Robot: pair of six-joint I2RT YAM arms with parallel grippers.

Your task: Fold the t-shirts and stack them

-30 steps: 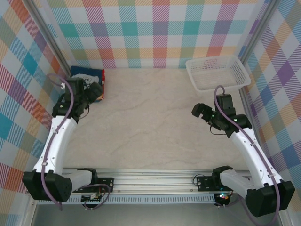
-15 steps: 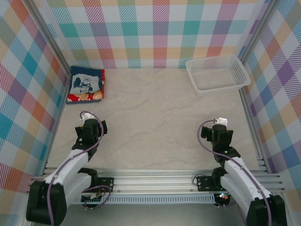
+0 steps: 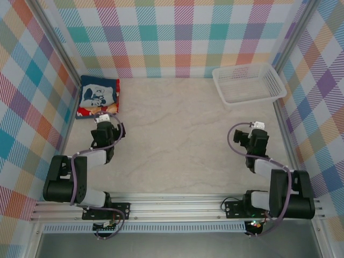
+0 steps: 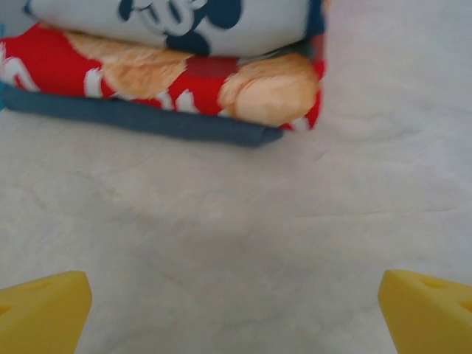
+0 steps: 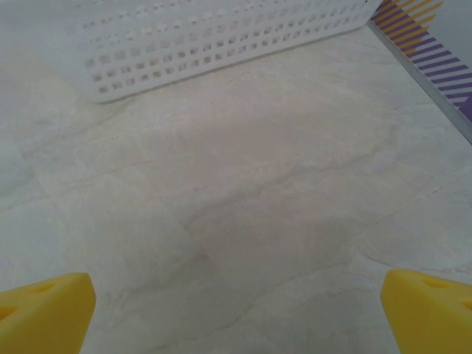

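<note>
The t-shirts lie folded in one stack (image 3: 98,97) at the table's far left corner. The white one with the navy mouse print (image 4: 184,18) is on top. The red one with the teddy-bear picture (image 4: 192,77) lies under it, with a dark blue hem (image 4: 147,122) along the near edge. My left gripper (image 3: 106,129) rests just short of the stack, open, with bare table between its yellow fingertips (image 4: 40,313). My right gripper (image 3: 257,137) sits on the right side, open and holding nothing; its yellow fingertips (image 5: 431,310) stand wide apart.
A white mesh basket (image 3: 247,83) stands at the far right; its near wall (image 5: 221,37) lies ahead of my right gripper. Checked walls close the table on three sides, with a metal rail (image 5: 420,66) along the right. Both arms are folded back near their bases.
The left gripper has drawn back from the shirt stack and the right one from mid-table. Both arms have folded back to low poses. The jaws stayed open.
</note>
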